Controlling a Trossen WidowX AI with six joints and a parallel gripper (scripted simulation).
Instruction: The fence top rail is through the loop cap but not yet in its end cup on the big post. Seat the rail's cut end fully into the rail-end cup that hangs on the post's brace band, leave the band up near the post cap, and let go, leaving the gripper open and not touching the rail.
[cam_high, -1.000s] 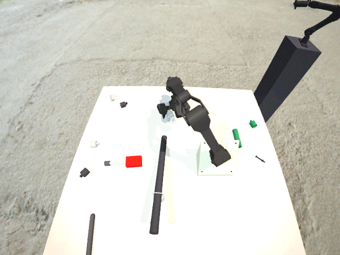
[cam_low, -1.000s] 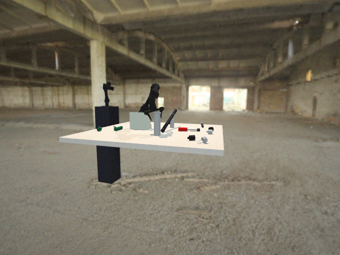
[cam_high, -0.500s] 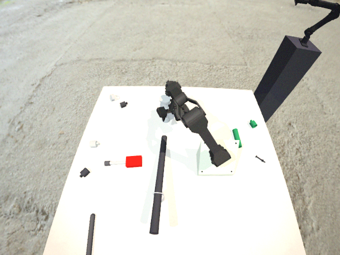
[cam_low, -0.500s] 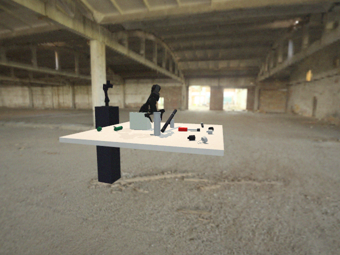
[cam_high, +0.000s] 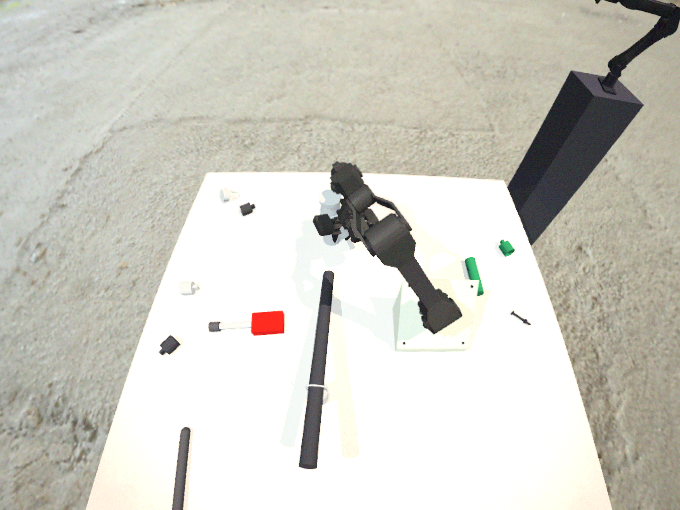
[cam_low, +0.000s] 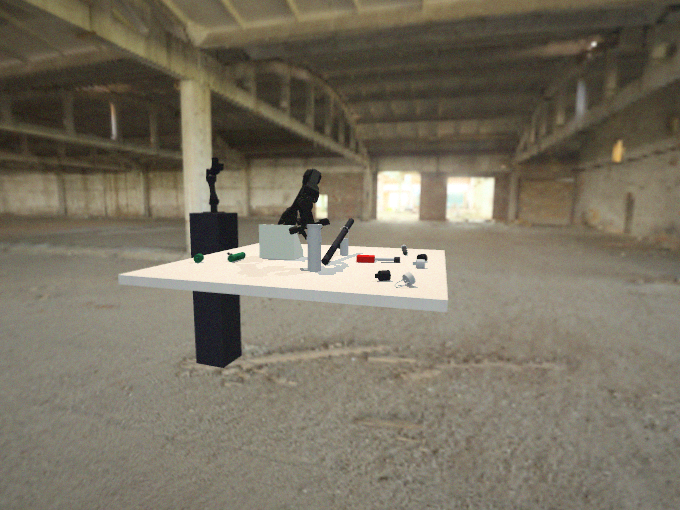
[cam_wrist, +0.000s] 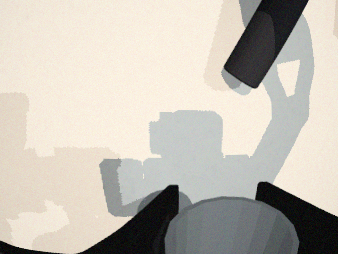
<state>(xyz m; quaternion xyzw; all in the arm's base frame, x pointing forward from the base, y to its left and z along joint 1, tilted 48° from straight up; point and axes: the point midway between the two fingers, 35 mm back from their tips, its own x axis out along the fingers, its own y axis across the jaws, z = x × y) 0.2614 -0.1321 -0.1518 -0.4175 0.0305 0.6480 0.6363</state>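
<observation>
The black rail slopes through the loop cap. Its cut end is low, near the foot of the big grey post, and outside any cup. My gripper is near the top of the post. In the wrist view its fingers stand close on both sides of a grey faceted round piece, which looks like the rail-end cup, and they appear shut on it. The rail's end is apart from the fingers. The brace band is not clearly visible.
My arm's white mount stands on the table. A red-handled tool lies left of the rail. Small black and white fittings lie along the left side; a green cylinder is near the mount. Another rod lies front left.
</observation>
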